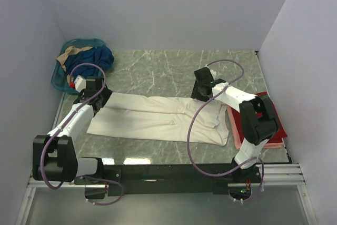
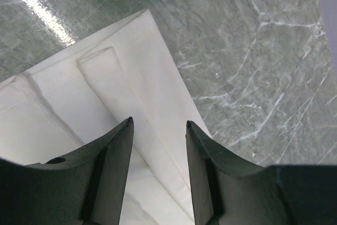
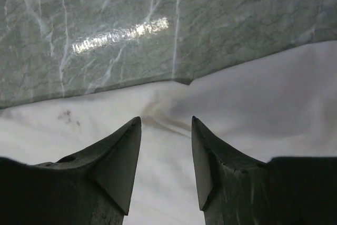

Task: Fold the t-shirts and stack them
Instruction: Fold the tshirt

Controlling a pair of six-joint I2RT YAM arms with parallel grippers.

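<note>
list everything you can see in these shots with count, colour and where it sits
cream-white t-shirt: 1, cream-white, across the table's middle, folded lengthwise
red t-shirt: 1, red, right edge, apparently on the pink one
pink t-shirt: 1, pink, right edge, under the red
basket: 1, teal, far left corner
blue cloth: 1, blue, in the basket
tan cloth: 1, tan, in the basket
table: 1, grey-green marble
cables: 2, purple, one per arm
left arm: 1, white and black, over the shirt's left end, jaws open
right arm: 1, white and black, over the shirt's right end, jaws open
</note>
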